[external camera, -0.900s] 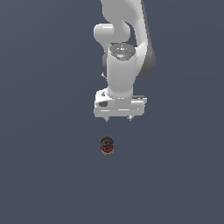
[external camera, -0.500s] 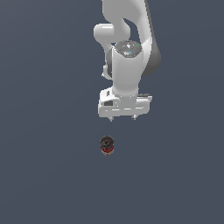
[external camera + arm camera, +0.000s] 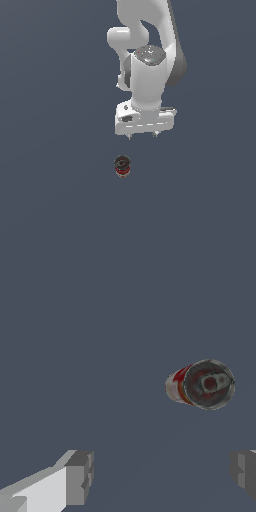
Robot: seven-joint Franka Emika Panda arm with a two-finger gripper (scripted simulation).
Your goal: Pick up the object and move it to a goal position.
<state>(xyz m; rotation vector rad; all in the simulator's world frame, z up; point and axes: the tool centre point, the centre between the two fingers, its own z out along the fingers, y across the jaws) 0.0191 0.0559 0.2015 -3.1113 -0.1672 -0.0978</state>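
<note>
A flat, plain slate-grey surface is the only thing here besides the task's items. It fills both views from edge to edge, from twelve o'clock round to six, evenly lit, with no markings, seams or texture that can be made out anywhere.

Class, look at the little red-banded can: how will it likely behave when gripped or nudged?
The can looks round-sided and seems to stand on its end, so a nudge may tip it. It is tiny beside the open gripper, so probably light. Its curved wall might slip between flat fingers.
</note>
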